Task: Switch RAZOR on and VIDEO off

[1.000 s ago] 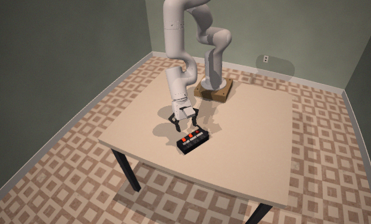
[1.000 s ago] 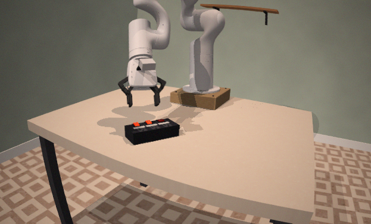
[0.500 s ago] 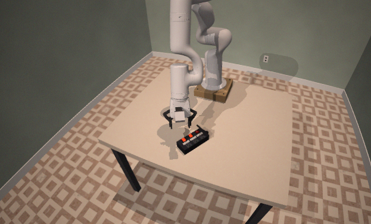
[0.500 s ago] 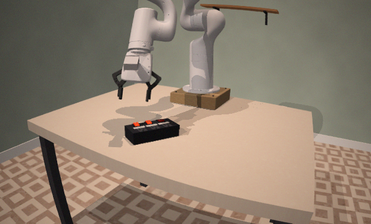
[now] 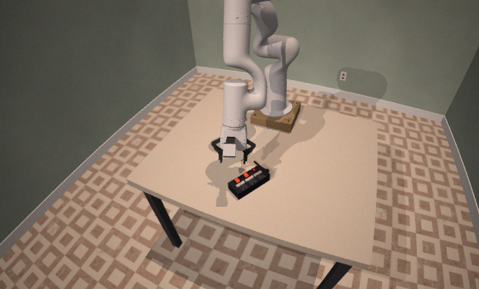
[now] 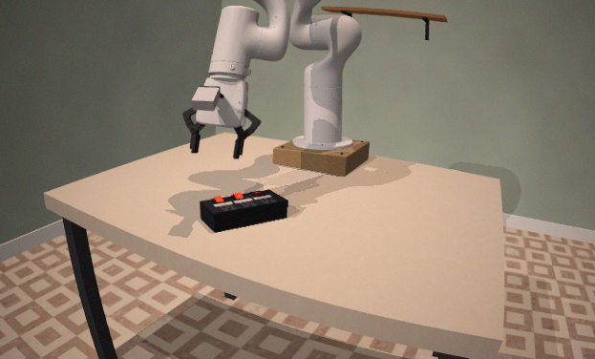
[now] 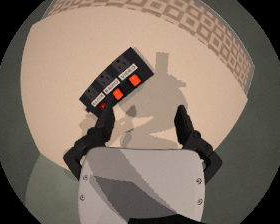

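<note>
A black power strip [image 5: 248,185] [image 6: 244,212] [image 7: 108,80] lies flat on the beige table [image 5: 328,173] [image 6: 384,229] [image 7: 58,63], near its front left edge. It carries three rocker switches in a row. Two switches [image 6: 218,199] [image 6: 238,195] glow bright orange. The third switch [image 6: 258,193] [image 7: 103,104] is dark red. The labels are small but readable. My gripper [image 5: 233,158] [image 6: 215,149] [image 7: 144,111] is open and empty. It hangs above the table, behind and to the left of the strip, well clear of it.
The arm's base stands on a wooden block [image 5: 276,117] [image 6: 322,155] at the back of the table. A wooden shelf [image 6: 384,13] hangs on the wall above. A wall outlet [image 5: 343,75] sits behind. The table's front edge is close to the strip.
</note>
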Robot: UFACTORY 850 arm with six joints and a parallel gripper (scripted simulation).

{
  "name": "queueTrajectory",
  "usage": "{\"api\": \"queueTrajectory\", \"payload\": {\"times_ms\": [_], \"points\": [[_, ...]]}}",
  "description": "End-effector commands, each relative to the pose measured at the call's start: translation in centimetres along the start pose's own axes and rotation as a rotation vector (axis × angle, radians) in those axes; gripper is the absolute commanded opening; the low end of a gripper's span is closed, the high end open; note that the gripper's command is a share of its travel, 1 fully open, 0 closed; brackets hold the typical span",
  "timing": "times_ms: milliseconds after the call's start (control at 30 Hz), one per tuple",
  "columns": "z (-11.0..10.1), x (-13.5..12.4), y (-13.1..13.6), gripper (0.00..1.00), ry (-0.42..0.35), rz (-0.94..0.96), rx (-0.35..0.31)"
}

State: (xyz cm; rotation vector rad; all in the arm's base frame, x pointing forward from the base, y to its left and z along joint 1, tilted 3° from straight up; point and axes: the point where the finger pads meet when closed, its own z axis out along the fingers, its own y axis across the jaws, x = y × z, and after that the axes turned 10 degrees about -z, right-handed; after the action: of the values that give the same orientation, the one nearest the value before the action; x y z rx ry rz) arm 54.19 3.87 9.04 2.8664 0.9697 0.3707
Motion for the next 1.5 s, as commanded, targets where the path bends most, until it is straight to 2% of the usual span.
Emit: {"api": "queueTrajectory", "payload": {"times_ms": [0,267,300,467,500,600,633,733,767,833,900,1000,1467], "points": [[-0.4,0.1,0.0,1.00,-0.023,0.033,0.005],[-0.4,0.1,0.0,1.00,-0.023,0.033,0.005],[-1.1,0.1,-0.6,1.00,-0.068,0.105,0.008],[-1.1,0.1,-0.6,1.00,-0.068,0.105,0.008],[-1.9,0.1,-1.3,1.00,-0.108,0.172,0.016],[-1.9,0.1,-1.3,1.00,-0.108,0.172,0.016],[-2.7,0.1,-2.1,1.00,-0.144,0.231,0.027],[-2.7,0.1,-2.1,1.00,-0.144,0.231,0.027],[-3.3,0.2,-2.9,1.00,-0.174,0.281,0.040],[-3.3,0.2,-2.9,1.00,-0.174,0.281,0.040],[-4.4,0.3,-4.2,1.00,-0.216,0.349,0.063],[-4.8,0.4,-4.9,1.00,-0.235,0.380,0.075],[-4.9,0.5,-5.0,1.00,-0.238,0.385,0.078]]}}
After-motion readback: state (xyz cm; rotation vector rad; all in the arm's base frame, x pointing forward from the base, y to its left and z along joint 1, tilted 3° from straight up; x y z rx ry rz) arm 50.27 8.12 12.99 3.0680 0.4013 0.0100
